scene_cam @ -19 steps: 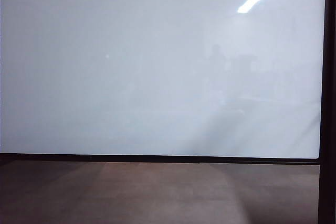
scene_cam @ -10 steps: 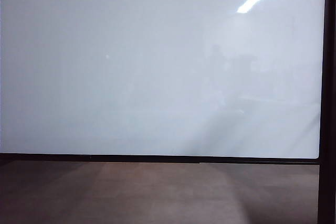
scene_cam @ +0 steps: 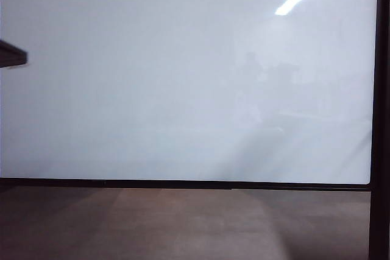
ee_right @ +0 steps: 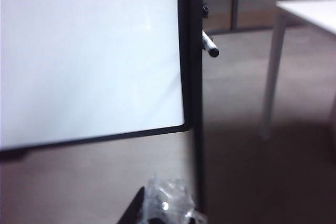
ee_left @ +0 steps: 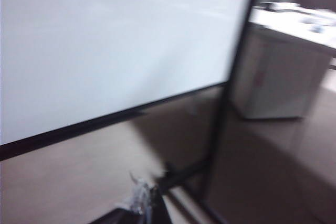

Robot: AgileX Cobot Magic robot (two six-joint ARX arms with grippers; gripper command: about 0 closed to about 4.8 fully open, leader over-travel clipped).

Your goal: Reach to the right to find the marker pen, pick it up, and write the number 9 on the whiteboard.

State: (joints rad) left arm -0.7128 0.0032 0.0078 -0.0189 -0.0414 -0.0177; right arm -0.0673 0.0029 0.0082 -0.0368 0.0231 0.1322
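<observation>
I am just starting: no pen picked up, nothing written.

The marker pen (ee_right: 210, 45) is sticking out from the whiteboard (ee_right: 89, 51) frame's right edge. My right gripper (ee_right: 163, 211) is closed tight, holding nothing, low and near that edge. My left gripper (ee_left: 142, 205) is blurry, so I cannot tell. Grabbing and writing the 9 are left.
</observation>
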